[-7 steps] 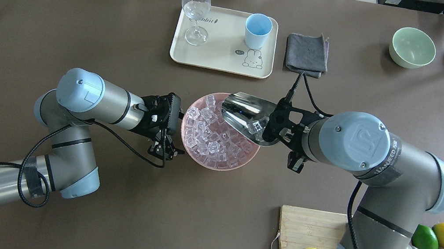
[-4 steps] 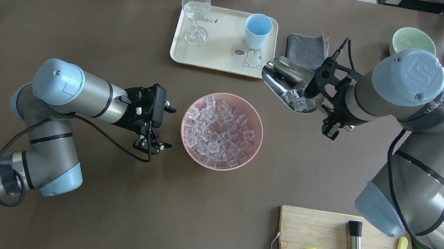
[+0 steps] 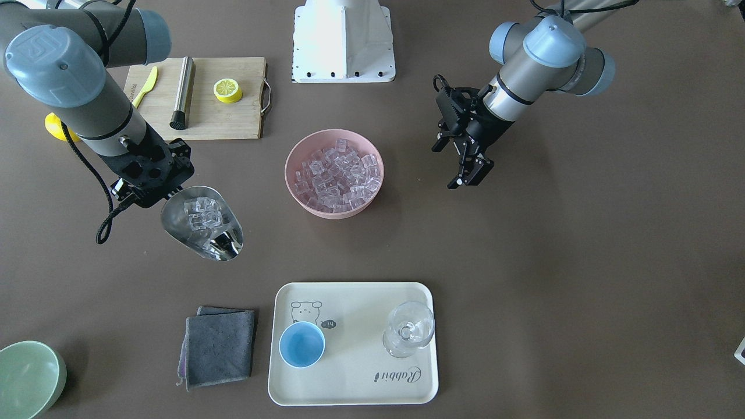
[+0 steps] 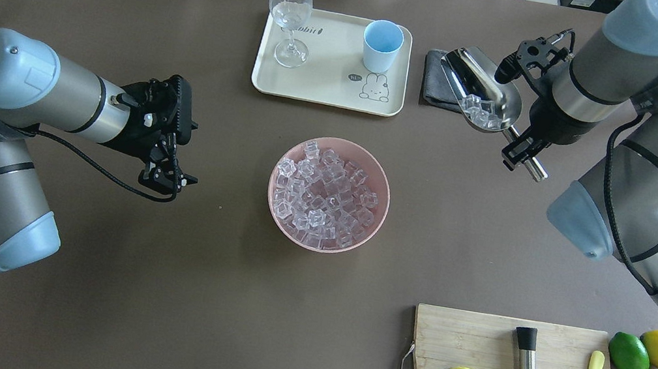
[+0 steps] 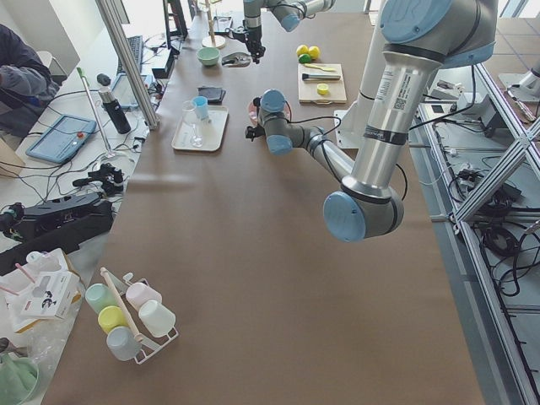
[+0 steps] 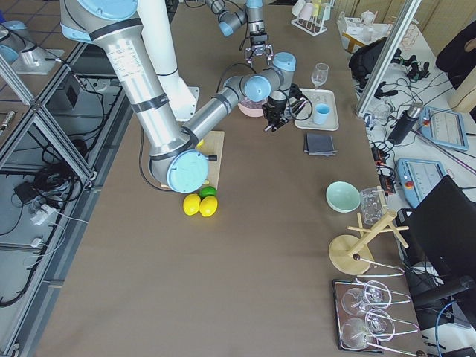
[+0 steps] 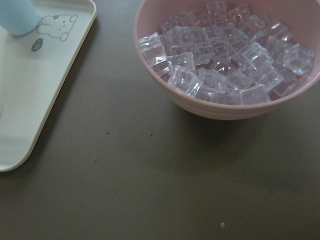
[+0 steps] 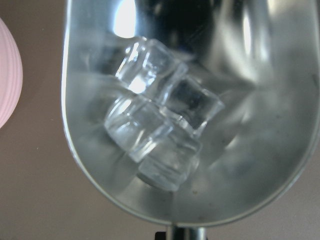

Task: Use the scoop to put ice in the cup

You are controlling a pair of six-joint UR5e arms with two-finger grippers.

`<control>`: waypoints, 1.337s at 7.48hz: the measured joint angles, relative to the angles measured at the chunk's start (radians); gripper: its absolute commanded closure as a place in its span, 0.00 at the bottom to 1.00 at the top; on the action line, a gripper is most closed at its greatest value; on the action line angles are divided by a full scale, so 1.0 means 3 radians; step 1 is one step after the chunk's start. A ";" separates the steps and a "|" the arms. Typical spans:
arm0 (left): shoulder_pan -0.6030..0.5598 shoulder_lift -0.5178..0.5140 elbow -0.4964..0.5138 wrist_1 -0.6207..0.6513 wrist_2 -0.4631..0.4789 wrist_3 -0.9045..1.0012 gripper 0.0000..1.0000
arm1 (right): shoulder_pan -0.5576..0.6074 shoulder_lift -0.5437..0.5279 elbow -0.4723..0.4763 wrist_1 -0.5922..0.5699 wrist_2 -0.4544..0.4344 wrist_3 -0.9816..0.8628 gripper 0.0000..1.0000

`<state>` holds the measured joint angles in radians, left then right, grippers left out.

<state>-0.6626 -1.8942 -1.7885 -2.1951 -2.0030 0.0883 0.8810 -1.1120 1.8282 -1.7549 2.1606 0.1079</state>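
Observation:
My right gripper (image 4: 522,150) is shut on the handle of the silver scoop (image 4: 482,93) and holds it in front of the grey cloth, just right of the tray. Several ice cubes (image 4: 483,110) lie in its trough, seen close in the right wrist view (image 8: 155,135). The light-blue cup (image 4: 382,46) stands upright on the tray's right part, left of the scoop. More ice fills the pink bowl (image 4: 382,180) at mid-table (image 7: 225,55). My left gripper (image 4: 170,176) is open and empty, well left of the bowl. From the front, the scoop (image 3: 204,230) hangs behind the cup (image 3: 301,344).
The cream tray (image 4: 324,88) also holds a clear wine glass (image 4: 290,13). A grey cloth (image 4: 435,76) lies behind the scoop. A green bowl (image 4: 611,71) is at the back right. A cutting board (image 4: 443,341) holds a lemon half, steel cylinder and yellow knife.
My right arm lifted the scoop with ice out of the pink bowl and carried it back and right, to beside the tray. My left gripper drew away leftward from the bowl's rim.

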 measured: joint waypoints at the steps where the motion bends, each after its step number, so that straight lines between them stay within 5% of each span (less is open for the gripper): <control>1: -0.0128 0.0043 -0.0125 0.0284 -0.0009 0.0009 0.02 | 0.0070 0.0165 -0.0128 -0.0255 0.0122 0.0025 1.00; 5: -0.0620 0.0040 -0.0224 0.1488 0.0085 0.0014 0.02 | 0.0210 0.1177 -0.0960 -0.1354 0.0344 0.0017 1.00; 7: -0.0952 0.0156 -0.0201 0.1660 0.0203 0.0004 0.02 | 0.0211 0.1733 -0.1584 -0.1740 0.0343 -0.0030 1.00; 10: -0.1630 0.0656 -0.0099 0.1672 -0.0298 0.0001 0.02 | 0.0206 0.2222 -0.2245 -0.2140 0.0281 -0.0348 1.00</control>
<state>-1.1517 -1.6974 -1.8182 -1.6935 -2.0925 0.0885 0.9426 -0.4455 1.1546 -2.3970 2.2450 0.0035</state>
